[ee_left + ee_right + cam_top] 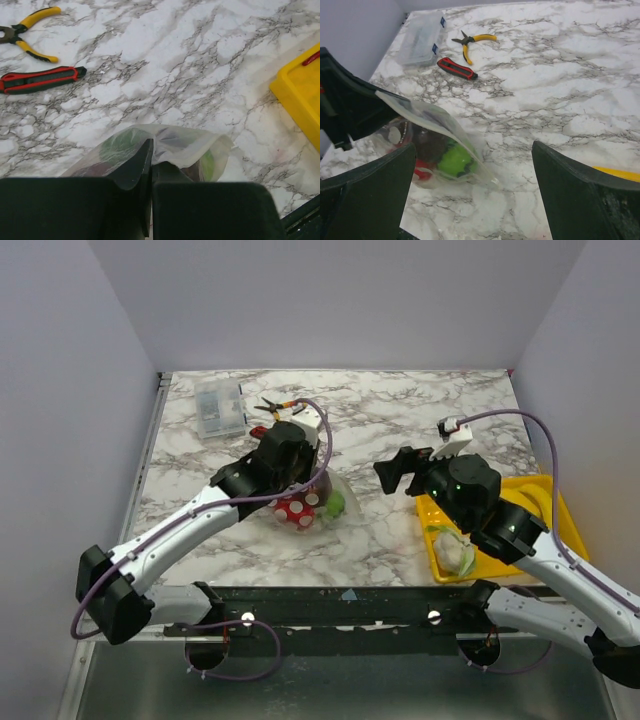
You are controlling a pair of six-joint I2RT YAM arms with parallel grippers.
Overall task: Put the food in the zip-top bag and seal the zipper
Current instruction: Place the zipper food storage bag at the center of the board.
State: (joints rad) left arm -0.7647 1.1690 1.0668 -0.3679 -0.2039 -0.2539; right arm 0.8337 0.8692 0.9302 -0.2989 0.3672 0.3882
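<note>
The zip-top bag (312,506) lies on the marble left of centre, holding red, maroon and green food pieces (335,504). My left gripper (298,485) is shut on the bag's upper edge; in the left wrist view the closed jaws (151,156) pinch the clear plastic (190,147). My right gripper (393,474) is wide open and empty, hovering right of the bag. In the right wrist view the bag (437,142) sits between and beyond my fingers (380,175), a green piece (455,161) inside and the zipper edge (432,119) slanting up to the left. A pale leafy food (452,550) lies in the yellow tray.
The yellow tray (545,498) sits at the right under my right arm. A clear compartment box (220,408), yellow-handled pliers (275,406) and a red-black knife (457,69) lie at the back left. Walls enclose the table on three sides.
</note>
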